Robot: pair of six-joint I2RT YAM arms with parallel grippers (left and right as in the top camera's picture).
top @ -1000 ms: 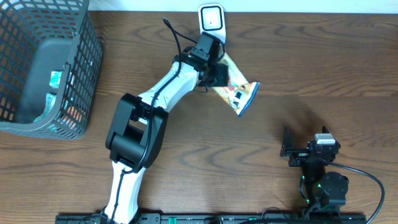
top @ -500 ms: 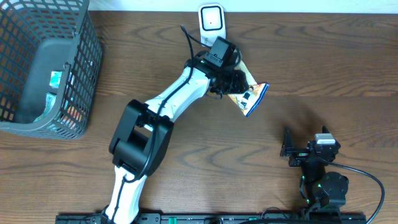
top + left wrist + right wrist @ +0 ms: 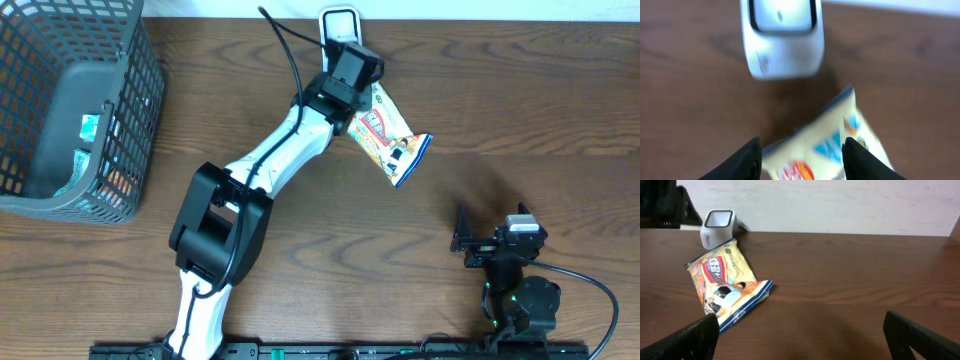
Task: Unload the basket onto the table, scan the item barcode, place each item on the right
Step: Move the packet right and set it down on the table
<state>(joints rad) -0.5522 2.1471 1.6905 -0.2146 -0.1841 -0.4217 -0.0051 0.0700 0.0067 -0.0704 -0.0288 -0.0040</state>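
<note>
**Snack bag flat on the table beside the scanner, beneath parted left jaws**

The left wrist view is blurred, so the print on the snack bag (image 3: pixel 825 150) cannot be read there, and a barcode cannot be made out in any view. In the overhead view the lower part of the barcode scanner (image 3: pixel 338 18) is covered by the left arm, and only its white top with the dark-rimmed window is shown. In the right wrist view the left arm is cut off at the upper left corner as a dark shape. The contents of the grey wire basket (image 3: pixel 140 120), at the left edge of the wooden table (image 3: pixel 560 100), are seen only as small packets through the mesh.

The bag is laid flat on the table just beside the scanner, printed face up. Its upper end is turned towards the scanner and its blue-edged lower end is pointed away to the right. The left gripper (image 3: pixel 802 145) is held over the bag's upper end. Its fingers are spread, and the bag is seen beneath them, running on behind the right finger, so nothing is clamped. The right gripper (image 3: pixel 800 325) is seen well apart from the bag, near the table's front edge, with its jaws wide apart and empty.
</note>
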